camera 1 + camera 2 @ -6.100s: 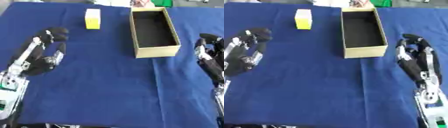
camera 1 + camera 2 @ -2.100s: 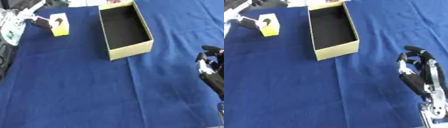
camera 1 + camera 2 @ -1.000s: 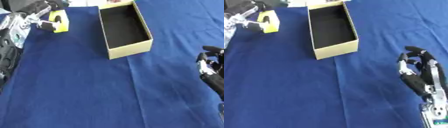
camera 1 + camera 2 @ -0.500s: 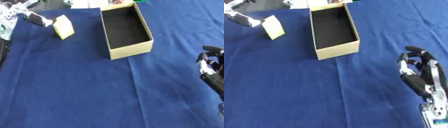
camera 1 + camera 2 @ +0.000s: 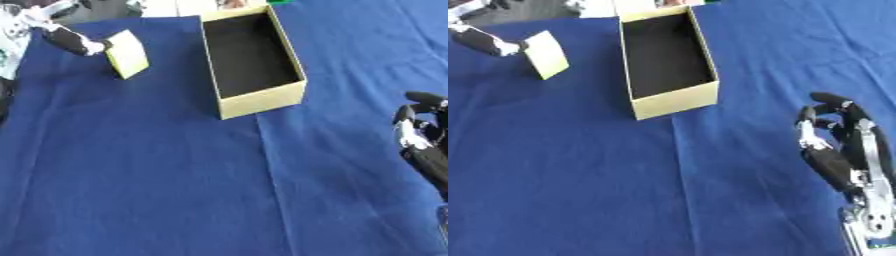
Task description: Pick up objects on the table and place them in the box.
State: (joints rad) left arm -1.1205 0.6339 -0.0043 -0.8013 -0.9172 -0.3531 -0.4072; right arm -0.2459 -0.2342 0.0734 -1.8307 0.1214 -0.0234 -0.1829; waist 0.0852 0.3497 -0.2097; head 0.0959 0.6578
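Over six seconds the left hand [image 5: 66, 37] reaches from the table's nine o'clock edge up to eleven o'clock, and now has a finger against the yellow block [image 5: 128, 53], tilted on the cloth beside the box [image 5: 262, 100].

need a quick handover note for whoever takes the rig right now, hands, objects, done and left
Left hand: at the far left, a finger against the yellow block, which is tilted on the blue cloth; whether it is gripped cannot be told.
Right hand: idle at the right edge, fingers relaxed, holding nothing.
Box: open, nothing visible inside, to the right of the block.
Done: nothing boxed yet.
Left: get the block into the box.
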